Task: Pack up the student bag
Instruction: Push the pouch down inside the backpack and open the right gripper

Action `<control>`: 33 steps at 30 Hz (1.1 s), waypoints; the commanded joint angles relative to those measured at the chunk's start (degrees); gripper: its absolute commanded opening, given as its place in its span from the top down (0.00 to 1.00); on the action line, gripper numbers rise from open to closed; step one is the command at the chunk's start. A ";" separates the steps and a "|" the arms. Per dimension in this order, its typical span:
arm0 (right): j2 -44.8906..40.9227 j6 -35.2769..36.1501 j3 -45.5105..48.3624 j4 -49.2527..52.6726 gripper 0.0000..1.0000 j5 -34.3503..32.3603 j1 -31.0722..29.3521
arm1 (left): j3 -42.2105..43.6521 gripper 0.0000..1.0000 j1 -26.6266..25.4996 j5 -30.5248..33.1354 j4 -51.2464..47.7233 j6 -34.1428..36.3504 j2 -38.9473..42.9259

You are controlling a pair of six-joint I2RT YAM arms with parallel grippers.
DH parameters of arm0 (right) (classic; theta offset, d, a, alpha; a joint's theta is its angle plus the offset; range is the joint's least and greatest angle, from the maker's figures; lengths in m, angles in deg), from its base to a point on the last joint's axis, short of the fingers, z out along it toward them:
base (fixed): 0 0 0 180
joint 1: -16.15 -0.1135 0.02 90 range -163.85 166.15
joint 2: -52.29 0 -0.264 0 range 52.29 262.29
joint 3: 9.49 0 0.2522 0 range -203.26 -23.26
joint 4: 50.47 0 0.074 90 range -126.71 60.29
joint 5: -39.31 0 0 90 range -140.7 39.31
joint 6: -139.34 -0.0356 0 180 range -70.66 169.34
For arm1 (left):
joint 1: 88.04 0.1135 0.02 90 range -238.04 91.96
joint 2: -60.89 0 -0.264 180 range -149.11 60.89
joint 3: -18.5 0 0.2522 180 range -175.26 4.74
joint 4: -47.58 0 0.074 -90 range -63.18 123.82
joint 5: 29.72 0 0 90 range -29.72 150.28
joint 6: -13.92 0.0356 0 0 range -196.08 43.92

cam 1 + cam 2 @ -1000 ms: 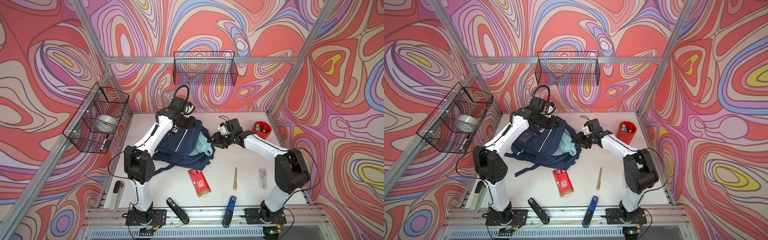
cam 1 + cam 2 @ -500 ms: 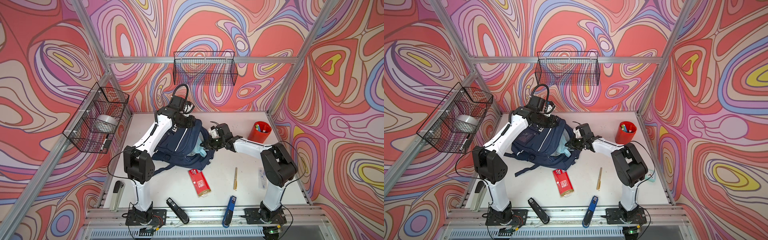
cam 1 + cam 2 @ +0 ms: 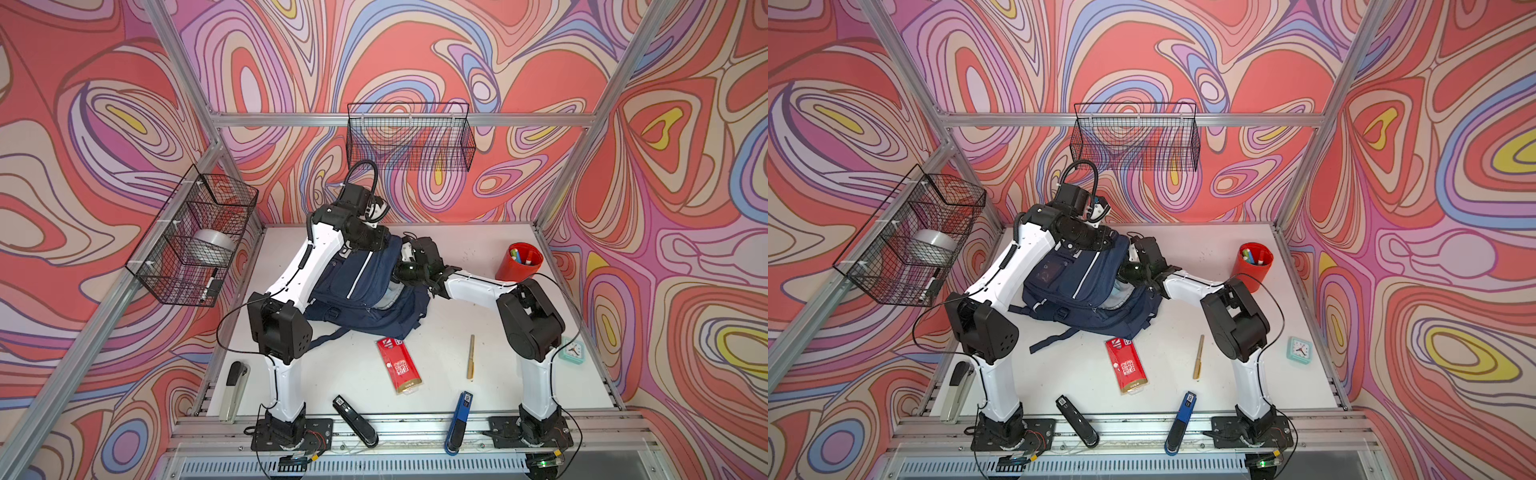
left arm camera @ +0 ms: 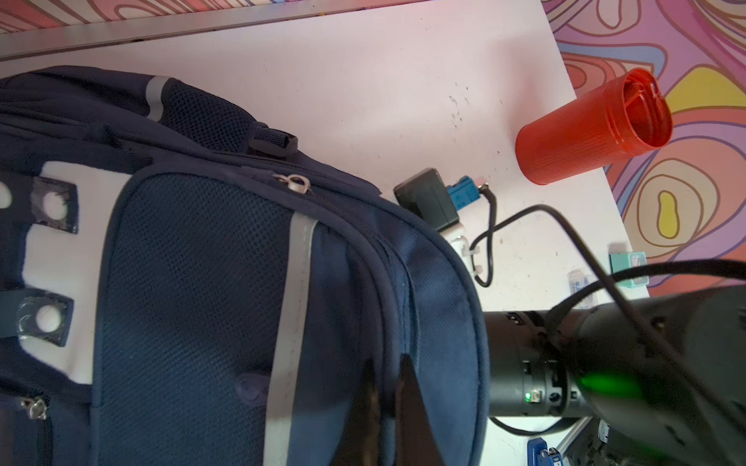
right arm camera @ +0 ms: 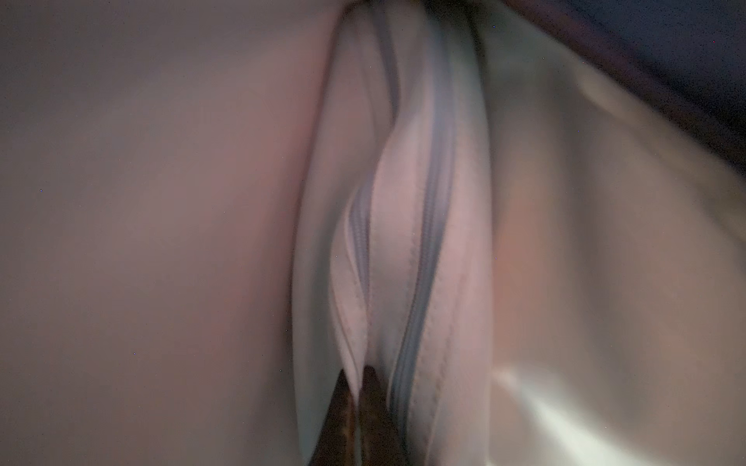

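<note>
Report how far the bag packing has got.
Done: the backpack lies open with the pale pouch inside its mouth. In hand: the left gripper pinches the backpack's rim, and the right gripper is shut on the pouch inside. Left, probably: the red packet, pen, blue stapler and black stapler lie on the table, unpacked.

One student bag [image 3: 357,286], three staplers [image 3: 355,422], two wire baskets [image 3: 409,166], one pen [image 3: 471,357].

High stereo pair; wrist views near bag [image 4: 193,302]
</note>
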 commanded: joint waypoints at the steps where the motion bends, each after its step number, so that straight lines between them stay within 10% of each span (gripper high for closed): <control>1: 4.42 -4.77 -2.24 -7.57 1.00 -4.69 -2.00 | -4.11 1.00 -0.71 -4.22 0.26 -0.42 0.21; 23: 20.25 -9.55 -14.42 -10.52 1.00 -14.64 -7.42 | 2.37 1.00 -0.19 -1.94 4.08 -1.77 4.06; 33: 13.66 -2.30 -16.54 3.14 0.62 -11.74 -7.03 | 9.48 1.00 1.42 -1.68 8.88 -2.93 6.58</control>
